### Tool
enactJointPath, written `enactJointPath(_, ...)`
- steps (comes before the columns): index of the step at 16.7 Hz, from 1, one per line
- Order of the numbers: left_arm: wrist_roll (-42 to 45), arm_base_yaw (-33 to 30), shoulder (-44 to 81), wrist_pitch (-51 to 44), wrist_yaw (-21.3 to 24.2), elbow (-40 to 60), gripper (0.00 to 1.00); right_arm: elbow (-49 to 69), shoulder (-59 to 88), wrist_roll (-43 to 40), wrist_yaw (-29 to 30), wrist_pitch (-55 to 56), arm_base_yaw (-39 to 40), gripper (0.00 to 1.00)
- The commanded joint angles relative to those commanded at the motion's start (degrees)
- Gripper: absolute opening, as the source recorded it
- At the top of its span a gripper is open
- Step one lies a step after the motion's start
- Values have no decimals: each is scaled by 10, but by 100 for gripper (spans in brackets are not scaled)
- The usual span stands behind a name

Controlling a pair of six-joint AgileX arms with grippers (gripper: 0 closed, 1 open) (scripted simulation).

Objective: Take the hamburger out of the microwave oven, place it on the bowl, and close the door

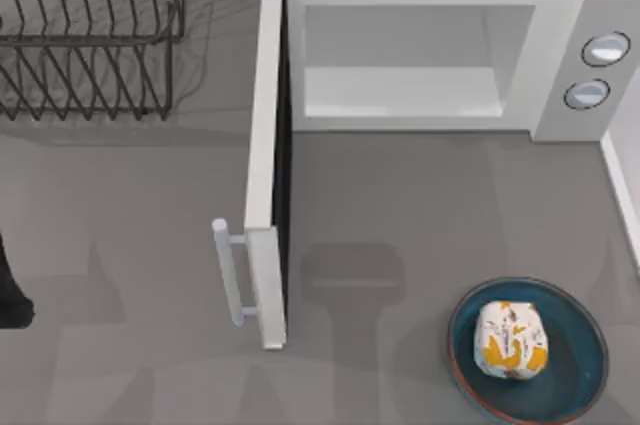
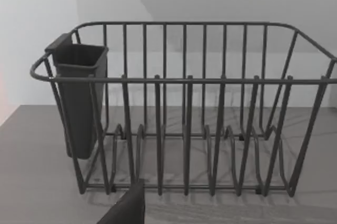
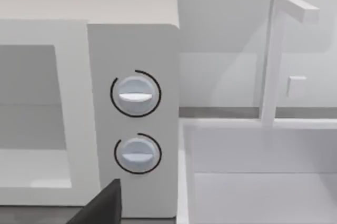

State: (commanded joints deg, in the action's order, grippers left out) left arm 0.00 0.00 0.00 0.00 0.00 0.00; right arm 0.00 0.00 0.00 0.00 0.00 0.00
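Note:
The hamburger (image 1: 511,339), a white wrapped bundle with orange patches, rests inside the dark teal bowl (image 1: 580,330) at the table's front right. At the back stands the white microwave oven (image 1: 555,15), its pale cavity (image 1: 400,90) bare. Its two knobs (image 3: 136,95) sit on the side panel. The door (image 1: 266,145) is swung fully open toward the front, with the bar handle (image 1: 224,270) on its left face. My left arm (image 1: 10,290) is parked at the far left edge. A dark part of my left gripper (image 2: 126,209) faces the rack, and a dark part of my right gripper (image 3: 102,205) faces the knob panel.
A black wire rack (image 1: 90,35) with a dark cup holder (image 2: 79,97) stands at the back left. A white sink (image 3: 258,171) with a tall faucet (image 3: 276,50) lies to the right of the microwave. Grey tabletop (image 1: 400,205) spreads in front of the cavity.

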Motion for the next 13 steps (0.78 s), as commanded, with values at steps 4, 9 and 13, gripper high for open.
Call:
enactJointPath(4,0,0,0,0,0,0,40,0,0,0,0,0,0,100)
enactJointPath(9,0,0,0,0,0,0,2,0,0,0,0,0,0,100)
enactJointPath(13,0,0,0,0,0,0,0,0,0,0,0,0,0,100)
